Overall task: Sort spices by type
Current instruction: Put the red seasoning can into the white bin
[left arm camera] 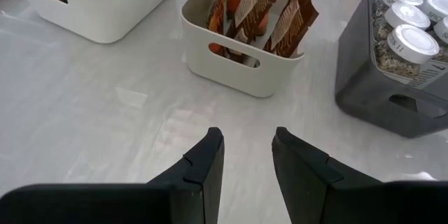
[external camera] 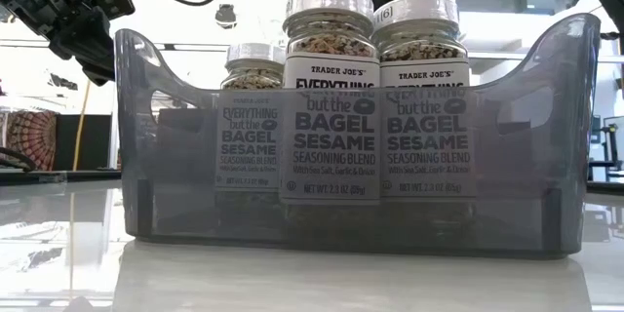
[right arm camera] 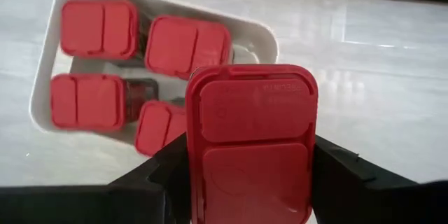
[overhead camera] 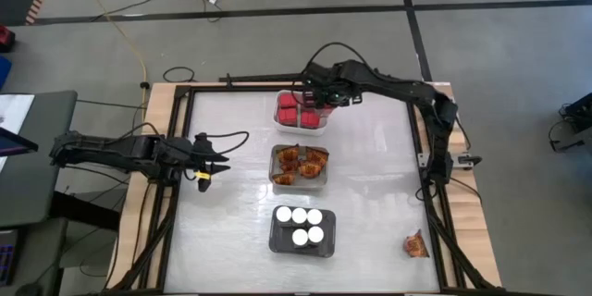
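Right gripper (right arm camera: 248, 175): I'm holding a red boxy plastic spice container (right arm camera: 250, 140) above the far white tray (right arm camera: 49, 63), its open slot just below.
Left gripper (left arm camera: 246, 155): I'm idling it left, fingers narrowly parted, empty.

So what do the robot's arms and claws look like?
Both arms are black and jointed, with black cables looping along them. The left claw has two dark, wedge-shaped fingers with a little step near each tip, and a small yellow mark shows by it from above. The right claw has dark fingers too.
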Available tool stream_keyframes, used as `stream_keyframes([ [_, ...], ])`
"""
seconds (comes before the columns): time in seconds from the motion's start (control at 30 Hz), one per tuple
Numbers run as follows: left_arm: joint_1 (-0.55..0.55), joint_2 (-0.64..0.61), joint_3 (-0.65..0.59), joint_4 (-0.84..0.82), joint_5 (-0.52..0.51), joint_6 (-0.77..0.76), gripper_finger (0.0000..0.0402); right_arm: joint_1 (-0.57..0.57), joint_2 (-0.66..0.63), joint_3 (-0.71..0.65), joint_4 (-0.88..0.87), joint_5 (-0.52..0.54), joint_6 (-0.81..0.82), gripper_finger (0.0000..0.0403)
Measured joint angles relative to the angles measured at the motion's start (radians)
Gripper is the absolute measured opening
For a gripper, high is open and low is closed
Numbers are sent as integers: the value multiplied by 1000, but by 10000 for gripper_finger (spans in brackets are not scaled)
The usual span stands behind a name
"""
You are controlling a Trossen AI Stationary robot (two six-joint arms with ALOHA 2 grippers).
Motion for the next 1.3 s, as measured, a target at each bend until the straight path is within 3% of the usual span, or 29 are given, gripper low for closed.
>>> stream_keyframes([
  [0.53,0,0,0,-14,0,17,114,-32,18,-63,115,-71,-4,233],
  [0.8,0,0,0,-25,1,23,114,-24,30,-73,258,-125,-29,233],
  [1.3,0,0,0,-40,1,23,114,-24,18,-5,198,-125,-11,233],
])
